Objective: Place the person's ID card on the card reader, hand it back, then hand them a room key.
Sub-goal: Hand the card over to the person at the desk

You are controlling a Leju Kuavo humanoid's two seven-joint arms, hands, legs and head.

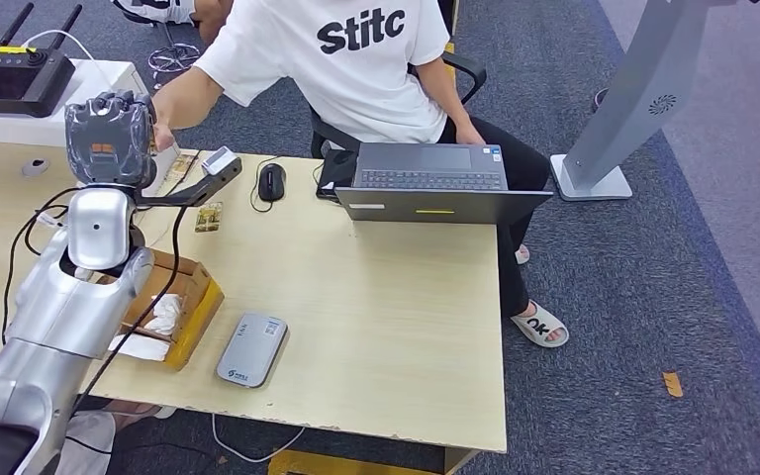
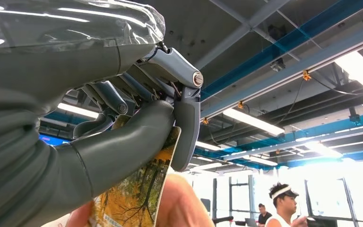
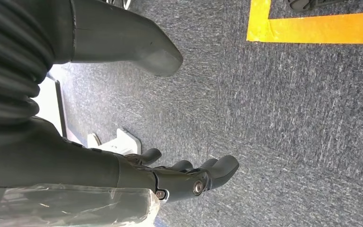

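Up at the far-left part of the table (image 1: 396, 327), the card (image 2: 134, 194) is pinched in the left hand (image 1: 111, 139), clamped between the thick thumb and the darker fingers (image 2: 186, 125). It's got a yellow autumn-tree picture on it, and a person's hand (image 2: 170, 205) is touching its lower end, so both have hold of it. From the head view that raised hand blocks the card completely, with the person's arm (image 1: 183, 99) reaching in right behind it.

Around it: a grey card reader (image 1: 251, 349) lies flat near the front edge, well apart from the handover. An open cardboard box (image 1: 173, 307) sits beside the robot's forearm, another small picture card (image 1: 209, 217) lies on the wood, plus a mouse (image 1: 271, 181) and a laptop (image 1: 430, 183).

Right hand (image 3: 189, 177) hangs over grey carpet (image 3: 288, 118), fingers loosely apart, holding nothing.
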